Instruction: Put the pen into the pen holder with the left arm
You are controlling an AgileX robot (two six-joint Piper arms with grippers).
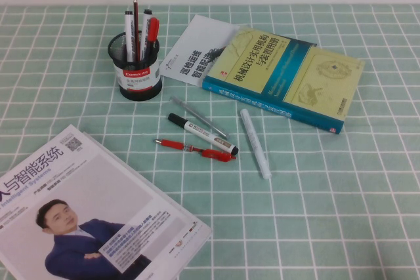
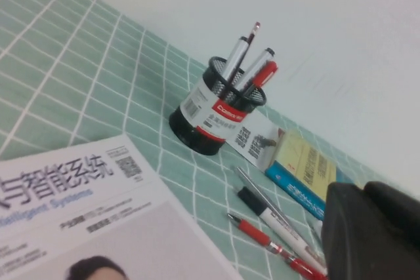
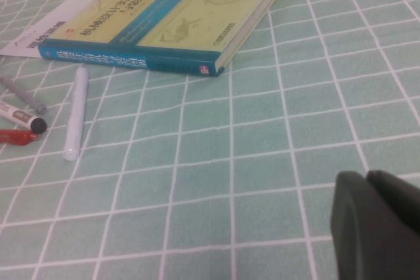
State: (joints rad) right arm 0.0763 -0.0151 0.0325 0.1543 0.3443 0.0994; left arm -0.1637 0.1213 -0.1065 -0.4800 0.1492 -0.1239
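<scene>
A green cloth with a white grid covers the table [image 1: 341, 208], leaving open room across the lower right of the overhead frame. The slim red pen [image 1: 195, 150] lies flat near the centre, just beside a white marker [image 1: 202, 134]. The black wire-mesh pen holder [image 1: 135, 67] stands upper left, already full of pens. A glossy magazine [image 1: 85, 221] overhangs the lower left edge. The left gripper [image 2: 374, 231] and right gripper [image 3: 377, 218] each show only a dark edge; both are shut.

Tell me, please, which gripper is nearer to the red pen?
Left. The left gripper is high over the table, well away from the red pen; the right gripper hangs farther off, beyond the white pen.
</scene>
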